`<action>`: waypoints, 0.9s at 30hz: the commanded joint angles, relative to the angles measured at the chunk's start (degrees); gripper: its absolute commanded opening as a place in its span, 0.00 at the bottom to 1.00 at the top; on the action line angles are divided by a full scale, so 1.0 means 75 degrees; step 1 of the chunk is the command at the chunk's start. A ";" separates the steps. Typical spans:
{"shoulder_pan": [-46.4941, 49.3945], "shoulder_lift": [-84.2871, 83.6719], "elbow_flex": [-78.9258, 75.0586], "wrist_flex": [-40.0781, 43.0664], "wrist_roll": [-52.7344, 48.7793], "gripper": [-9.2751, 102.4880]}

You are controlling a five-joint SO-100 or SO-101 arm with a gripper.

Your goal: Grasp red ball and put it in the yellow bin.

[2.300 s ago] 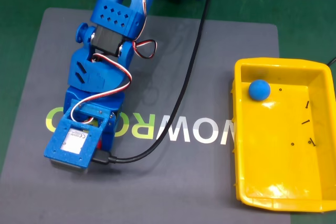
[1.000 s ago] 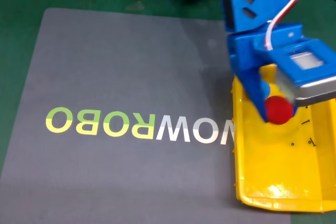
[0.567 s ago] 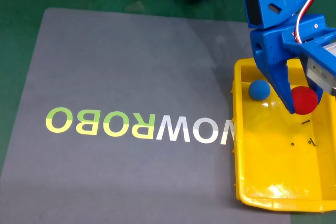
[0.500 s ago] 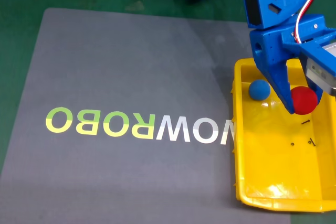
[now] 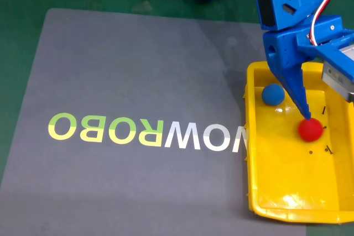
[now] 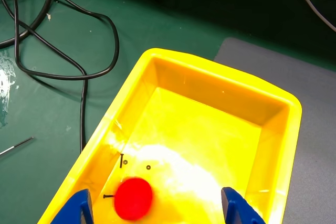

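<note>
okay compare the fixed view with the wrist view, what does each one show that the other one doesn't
Fixed view alone: the blue ball inside the yellow bin, the grey mat's printed letters, and the blue arm reaching down over the bin.

Wrist view alone: black cables on the green surface beside the bin, and both fingertips of the end effector spread wide apart at the bottom edge.

Both: the red ball lying free on the bin floor, small dark screws near it, and part of the grey mat.
</note>
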 commanded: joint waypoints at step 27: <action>0.3973 0.9492 0.9914 0.0703 -0.1945 0.08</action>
